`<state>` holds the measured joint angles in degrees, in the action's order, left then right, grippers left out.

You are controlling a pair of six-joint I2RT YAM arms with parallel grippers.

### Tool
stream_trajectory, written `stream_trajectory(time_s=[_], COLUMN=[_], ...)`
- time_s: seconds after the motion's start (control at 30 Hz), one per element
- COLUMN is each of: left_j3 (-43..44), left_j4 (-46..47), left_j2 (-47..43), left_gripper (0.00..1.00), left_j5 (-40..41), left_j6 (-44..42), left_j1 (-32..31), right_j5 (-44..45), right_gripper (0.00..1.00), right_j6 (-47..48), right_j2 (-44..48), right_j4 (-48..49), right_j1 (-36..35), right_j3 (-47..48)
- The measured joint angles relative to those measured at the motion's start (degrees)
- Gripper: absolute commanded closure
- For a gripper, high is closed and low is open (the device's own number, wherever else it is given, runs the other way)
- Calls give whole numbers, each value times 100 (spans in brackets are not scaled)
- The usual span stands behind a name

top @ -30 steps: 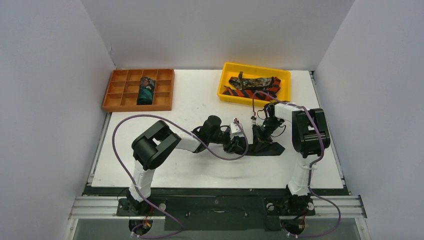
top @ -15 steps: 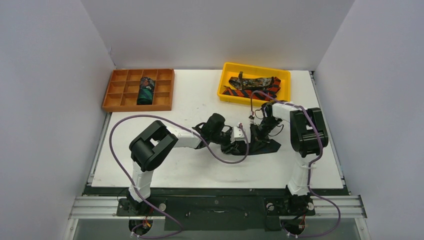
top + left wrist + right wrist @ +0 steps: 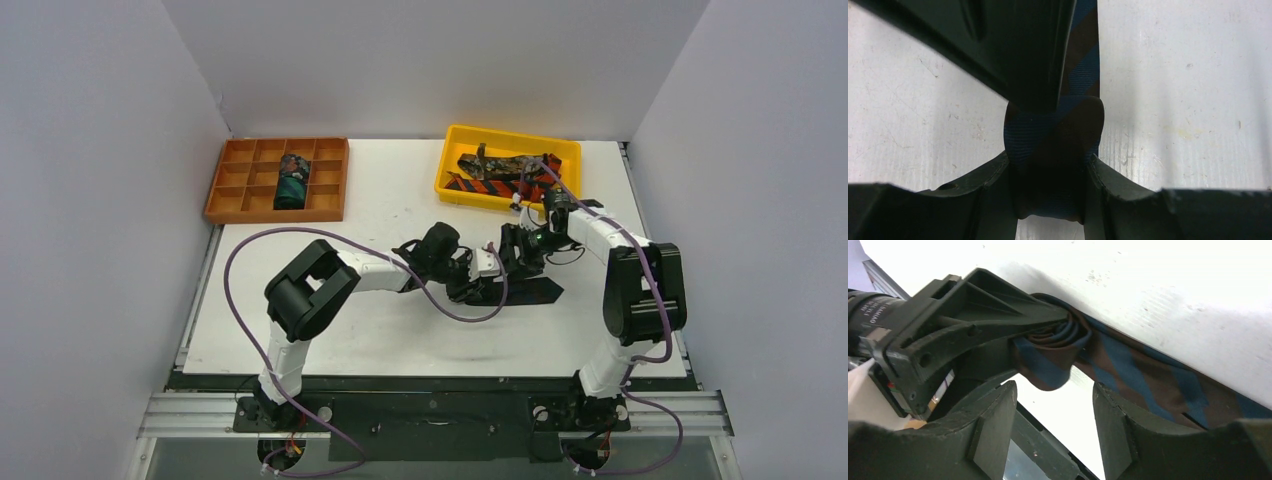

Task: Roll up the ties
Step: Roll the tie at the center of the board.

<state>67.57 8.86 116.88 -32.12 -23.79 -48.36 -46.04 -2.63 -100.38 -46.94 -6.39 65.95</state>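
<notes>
A dark navy tie with brown stripes [image 3: 535,292] lies flat on the white table at mid-right, one end wound into a small roll [image 3: 1053,135]. My left gripper [image 3: 1050,192] is shut on that roll [image 3: 1048,357], a finger [image 3: 998,315] on either side of it. In the top view the left gripper [image 3: 485,283] sits at the tie's left end. My right gripper [image 3: 1053,425] stands open just short of the roll, nothing between its pads; it hovers a little behind the tie [image 3: 517,250]. The unrolled length [image 3: 1153,382] runs off to the right.
A yellow bin [image 3: 450,150] at the back right holds a mottled brown tie [image 3: 505,165] and a red-orange striped tie [image 3: 480,186]. An orange compartment tray [image 3: 215,195] at the back left holds a dark teal rolled tie [image 3: 291,182]. Purple cables loop off both arms.
The right gripper was shut at the tie and has opened and drawn back from it, its arm swinging right. The left gripper kept its hold and stayed in place.
</notes>
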Motion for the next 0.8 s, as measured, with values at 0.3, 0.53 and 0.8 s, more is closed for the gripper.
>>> stream_trajectory(time_s=[0.3,0.53,0.8], left_j3=[0,0,-140], left_j4=[13,13,236], left_j2=[-2,4,-17], left_gripper=[91,76,24], left_j5=[87,216,269], left_j6=[66,63,243], left_j1=[-37,-63,-42], right_j5=[-39,-330,-236], right_gripper=[62,100,100], right_j6=[-13,-20,155], right_j2=[-328,-625,-721], right_j4=[203,190,61], right_j1=[-341,-339,-192], right_j3=[-63,-15,-15])
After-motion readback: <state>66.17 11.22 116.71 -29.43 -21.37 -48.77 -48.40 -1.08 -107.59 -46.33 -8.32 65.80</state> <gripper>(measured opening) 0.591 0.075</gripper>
